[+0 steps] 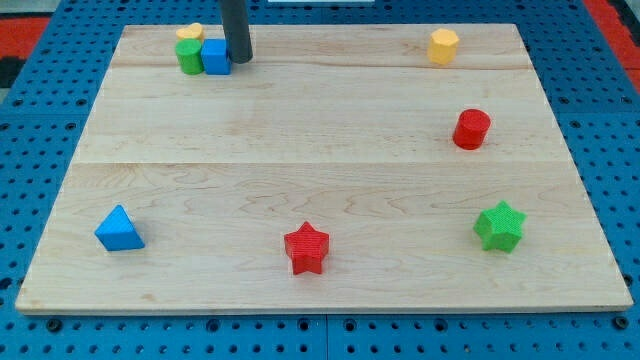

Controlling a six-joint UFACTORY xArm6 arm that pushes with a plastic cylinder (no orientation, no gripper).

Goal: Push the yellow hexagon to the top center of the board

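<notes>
The yellow hexagon [444,46] sits near the board's top edge, right of centre. My tip [239,59] is far to its left, at the top left of the board, touching the right side of a blue cube [216,57]. A green block [190,56] stands against the cube's left side, and a yellow block [190,33] lies just behind them at the board's top edge.
A red cylinder [472,129] stands below the yellow hexagon at the right. A green star [499,226] is at the lower right, a red star [307,247] at the bottom centre, a blue triangle [119,229] at the lower left. The wooden board [320,150] lies on a blue pegboard.
</notes>
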